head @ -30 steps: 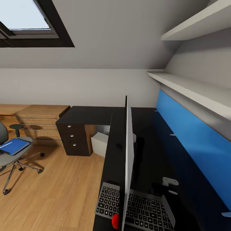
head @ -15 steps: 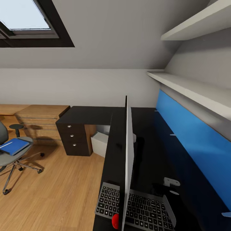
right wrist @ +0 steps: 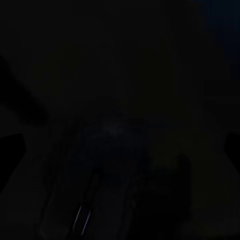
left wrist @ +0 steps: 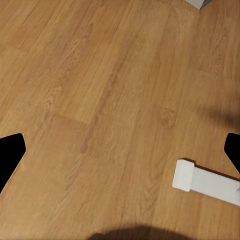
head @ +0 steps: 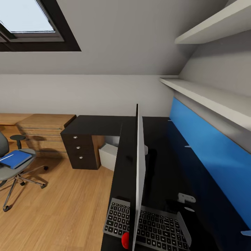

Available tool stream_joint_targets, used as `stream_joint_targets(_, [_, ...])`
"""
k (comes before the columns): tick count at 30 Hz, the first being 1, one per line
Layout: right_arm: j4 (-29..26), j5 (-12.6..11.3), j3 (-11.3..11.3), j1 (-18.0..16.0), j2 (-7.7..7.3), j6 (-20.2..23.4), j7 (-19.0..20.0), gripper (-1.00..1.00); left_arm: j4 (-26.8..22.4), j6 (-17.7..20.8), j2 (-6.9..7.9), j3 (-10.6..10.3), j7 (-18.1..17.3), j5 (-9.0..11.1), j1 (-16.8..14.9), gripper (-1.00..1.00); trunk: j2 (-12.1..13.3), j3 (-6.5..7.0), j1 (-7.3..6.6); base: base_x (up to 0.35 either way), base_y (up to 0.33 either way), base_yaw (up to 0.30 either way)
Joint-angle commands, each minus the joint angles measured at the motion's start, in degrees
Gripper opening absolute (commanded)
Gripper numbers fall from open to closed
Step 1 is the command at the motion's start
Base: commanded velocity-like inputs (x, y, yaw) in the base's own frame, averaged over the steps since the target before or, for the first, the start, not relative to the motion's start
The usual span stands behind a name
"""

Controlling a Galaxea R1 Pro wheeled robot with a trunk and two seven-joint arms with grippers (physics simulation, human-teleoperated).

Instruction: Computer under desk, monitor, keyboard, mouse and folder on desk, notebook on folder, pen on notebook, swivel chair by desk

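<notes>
My left gripper (left wrist: 120, 150) is hanging over wood floor (left wrist: 100, 75), jaws wide. Right gripper (right wrist: 120, 145): too dark, can't tell. Monitor (head: 138, 167) & keyboard (head: 153, 223) are sitting on desk (head: 97, 124); folder (head: 14, 158) is lying on chair (head: 14, 170).

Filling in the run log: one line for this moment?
folder on swivel chair | keyboard, monitor on desk | left gripper open

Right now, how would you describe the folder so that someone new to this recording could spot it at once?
Start at the grey swivel chair standing on the wood floor, away from the black desk. The folder lies flat on its seat. It is a bright blue flat rectangle, far smaller than the upright blue panel along the wall behind the desk.
</notes>
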Motion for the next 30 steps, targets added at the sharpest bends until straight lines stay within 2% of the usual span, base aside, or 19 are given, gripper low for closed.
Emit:
stream_joint_targets(1, [-0.1,-0.4,-0.1,0.0,0.04,0.3,-0.2,1.00,0.0,-0.2,-0.01,-0.3,0.0,0.5,0.0,1.00,-0.1,-0.07,0.01,0.000,0.000,0.000])
stream_joint_targets(30, [0.0,-0.4,0.1,0.0,0.14,0.6,0.0,1.00,0.0,-0.2,0.11,-0.3,0.0,0.5,-0.1,1.00,-0.1,-0.07,0.01,0.000,0.000,0.000])
